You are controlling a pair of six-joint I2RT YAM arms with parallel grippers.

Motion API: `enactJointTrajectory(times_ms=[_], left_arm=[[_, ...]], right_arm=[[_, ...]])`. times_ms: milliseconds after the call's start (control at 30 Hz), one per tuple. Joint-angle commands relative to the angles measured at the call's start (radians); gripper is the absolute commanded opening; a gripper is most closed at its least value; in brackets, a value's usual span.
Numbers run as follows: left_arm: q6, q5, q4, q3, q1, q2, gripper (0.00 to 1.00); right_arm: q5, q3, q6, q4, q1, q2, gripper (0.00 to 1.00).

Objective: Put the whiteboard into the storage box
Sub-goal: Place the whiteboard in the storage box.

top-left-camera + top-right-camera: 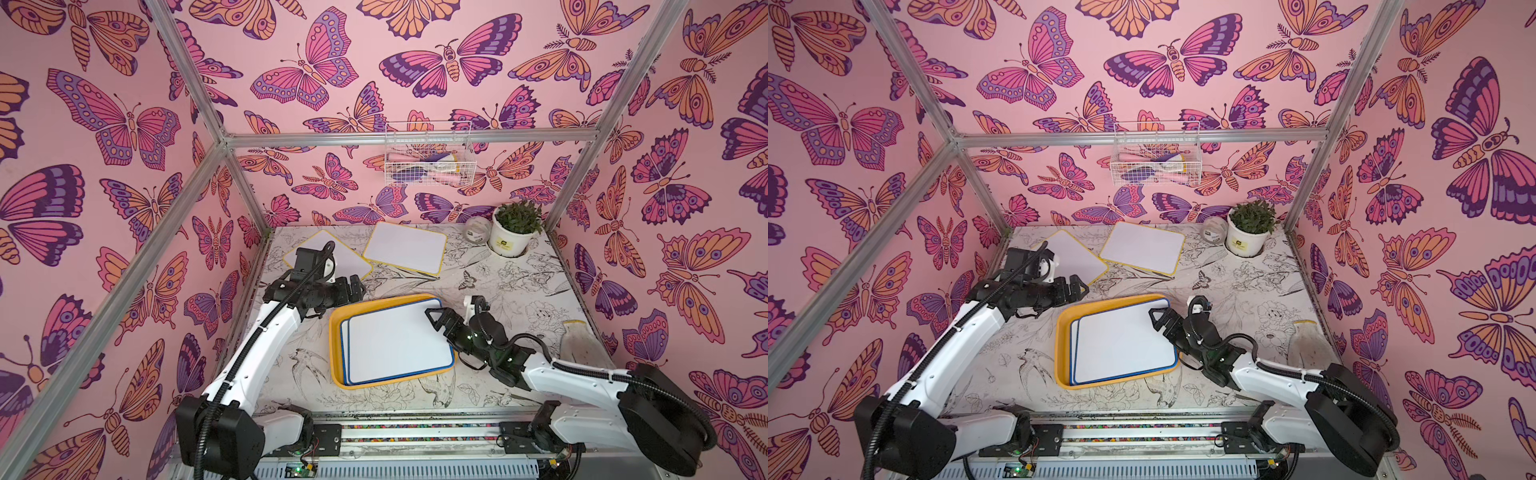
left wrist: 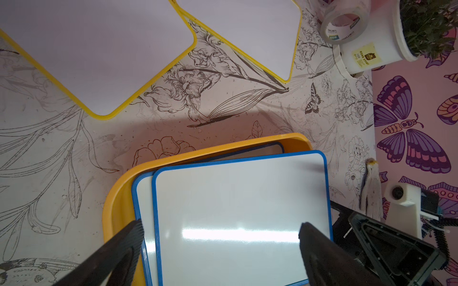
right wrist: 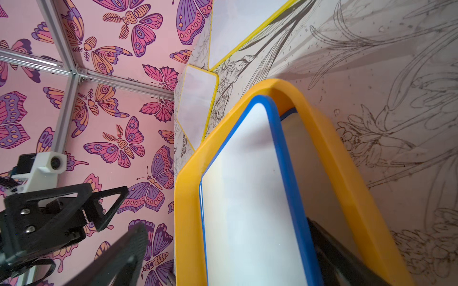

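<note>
Whiteboard (image 1: 399, 345) overhangs storage box (image 1: 336, 345) rim; left fingers (image 2: 119, 250) and right fingers (image 3: 124, 252) both released.

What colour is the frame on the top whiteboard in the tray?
Blue; the whiteboard shows best in left wrist view.

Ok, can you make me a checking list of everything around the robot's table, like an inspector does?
Surface: flower-print table, no spill seen.
Job's things: two blue-edged whiteboards stacked in the yellow storage box. Two yellow-edged whiteboards lie on the table behind it.
Clutter: tape roll, potted plant, a whitish rag-like thing near the edge.
Hands: left hand open, holding nothing. Right hand open at the upper board's corner.
Cables: black hoses run along both arms, snagging nothing.
Surroundings: butterfly walls, metal frame, wire basket on the back wall.
</note>
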Motion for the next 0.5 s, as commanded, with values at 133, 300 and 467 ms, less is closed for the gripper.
enactJointTrajectory(times_ms=[133, 300, 467], left_arm=[[0.002, 0.007, 0.003, -0.024, 0.025, -0.001, 1.00], [-0.002, -0.009, -0.006, -0.026, 0.032, 0.008, 1.00], [-0.004, -0.039, -0.020, -0.025, 0.034, 0.055, 1.00]], right_arm=[[0.069, 0.153, -0.029, -0.172, 0.038, -0.004, 0.99], [0.130, 0.305, -0.137, -0.536, 0.045, 0.009, 0.99], [0.158, 0.352, -0.211, -0.653, 0.045, 0.050, 0.99]])
